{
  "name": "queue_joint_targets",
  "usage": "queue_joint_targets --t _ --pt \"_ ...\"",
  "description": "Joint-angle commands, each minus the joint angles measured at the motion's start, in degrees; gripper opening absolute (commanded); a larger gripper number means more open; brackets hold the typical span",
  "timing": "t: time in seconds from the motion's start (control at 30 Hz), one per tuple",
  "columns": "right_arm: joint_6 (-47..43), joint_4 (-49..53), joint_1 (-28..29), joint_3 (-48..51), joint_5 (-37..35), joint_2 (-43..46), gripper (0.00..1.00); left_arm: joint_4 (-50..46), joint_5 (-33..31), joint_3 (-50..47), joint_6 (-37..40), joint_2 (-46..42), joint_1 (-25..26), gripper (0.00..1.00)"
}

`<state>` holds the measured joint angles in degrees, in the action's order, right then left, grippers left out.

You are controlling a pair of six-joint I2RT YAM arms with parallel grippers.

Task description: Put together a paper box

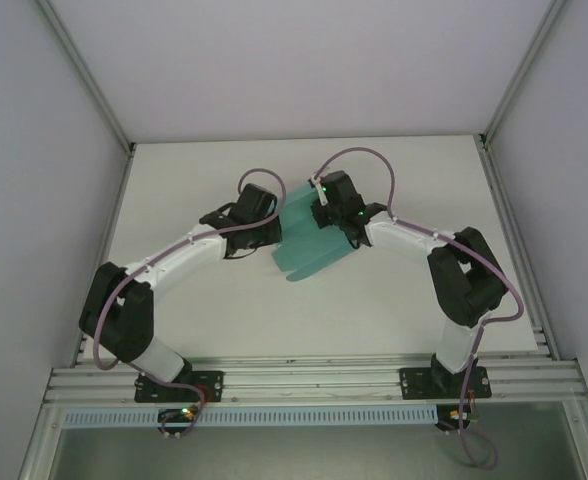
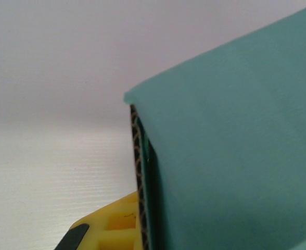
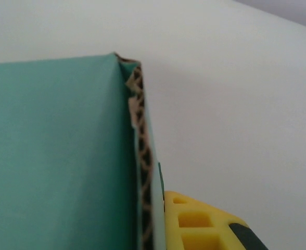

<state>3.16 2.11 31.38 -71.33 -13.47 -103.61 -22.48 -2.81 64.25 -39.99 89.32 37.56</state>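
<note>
Mid-fold: left claw (image 1: 277, 222) and right claw (image 1: 326, 212) each clench a box (image 1: 312, 252) wall; next, I'd say, tuck the flaps squarely.

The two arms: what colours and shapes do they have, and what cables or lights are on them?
The left arm and right arm have white links between bulky black joints. A purple cable loops along each. Green lights glow on the right wrist. The left finger and right finger are yellow, with square pockets and black pads.
</note>
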Motion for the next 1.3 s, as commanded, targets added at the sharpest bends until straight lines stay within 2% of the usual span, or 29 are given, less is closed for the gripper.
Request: queue_joint_targets --t 0.0,0.07,0.13,0.17,0.3,0.4,0.5,0.53,0.57,0.6,0.63,0.7,0.77,0.8,0.87,0.9,0.93,1.03,1.13,1.2,1.27 --pt "8.67 9.54 -1.73 -5.66 -24.45 -2.94 0.0 -6.06 -3.33 2.02 -3.49 -0.16 -0.23 0.0" --pt "9.28 15.12 -1.62 -9.25 -35.42 -5.51 0.0 -9.73 -7.5 2.29 -5.71 0.23 -0.51 0.0" --pt "6.73 15.81 -1.66 -9.79 -42.75 -6.66 0.0 -13.37 -10.98 2.14 -8.25 0.51 -1.66 0.0" --pt "5.88 15.65 -1.75 -9.85 -45.5 -6.79 0.0 -13.51 -10.78 1.5 -8.98 0.51 -2.68 0.0" --pt "0.34 11.12 -1.8 -8.79 -54.1 -6.63 0.0 -15.54 -12.28 0.07 -12.27 0.68 -5.28 0.0" --pt "-10.0 0.4 -1.71 -7.82 -62.14 -8.79 0.01 -15.98 -12.69 0.87 -12.03 0.73 -4.8 0.0" --pt "-15.93 -6.4 -1.76 -7.86 -65.26 -10.64 0.04 -15.16 -11.51 1.31 -11.67 1.21 -4.75 0.0" --pt "-14.17 -5.25 -1.58 -8.23 -64.39 -10.73 0.03 -14.59 -11.02 1.24 -11.71 1.42 -4.73 0.0" --pt "-9.96 -0.73 -1.34 -9.27 -62.58 -10.61 0.03 -13.91 -10.71 1.11 -11.55 1.68 -4.71 0.0" --pt "-2.65 8.15 -0.93 -11.61 -58.74 -10.35 0.02 -13.5 -10.34 1.25 -11.62 2.14 -4.66 0.0" --pt "1.77 13.1 -0.69 -13.02 -52.57 -9.68 0.02 -12.8 -9.63 1.29 -11.23 2.56 -4.69 0.0" --pt "0.55 5.59 -0.57 -8.36 -37.53 -6.1 0.03 -12.24 -9.0 2.15 -10.36 3.54 -4.66 0.0" --pt "0.69 -1.95 -0.7 -2.49 -23.0 -2.46 0.15 -11.75 -8.47 3.19 -9.14 4.15 -4.53 0.0" --pt "-0.24 -5.54 -0.79 0.41 -15.54 -0.54 0.17 -11.34 -8.26 3.74 -8.35 4.36 -4.44 0.0" --pt "-1.66 -11.25 -0.75 4.69 -6.26 2.03 0.23 -9.91 -7.46 4.36 -6.83 4.4 -4.18 0.0" --pt "-2.74 -13.63 -0.87 6.63 -1.24 3.31 0.3 -9.07 -6.39 4.64 -5.77 4.47 -4.09 0.0" --pt "-4.1 -15.09 -0.96 8.21 3.38 4.45 0.45 -8.53 -5.59 4.94 -4.76 4.53 -4.07 0.0" --pt "-5.98 -15.45 -1.7 11.39 15.14 7.86 0.68 -7.69 -3.04 6.03 -0.97 4.98 -4.1 0.0" --pt "-5.33 -14.13 -3.11 13.96 22.96 11.73 0.89 -7.54 -0.85 6.33 1.37 5.51 -4.43 0.0" --pt "-4.29 -13.7 -3.79 15.62 24.09 14.66 0.99 -7.85 -0.18 6.52 2.62 5.59 -4.53 0.0" --pt "-3.99 -12.4 -4.37 16.71 25.27 17.52 1.0 -7.66 1.12 6.72 4.59 5.67 -4.51 0.0"
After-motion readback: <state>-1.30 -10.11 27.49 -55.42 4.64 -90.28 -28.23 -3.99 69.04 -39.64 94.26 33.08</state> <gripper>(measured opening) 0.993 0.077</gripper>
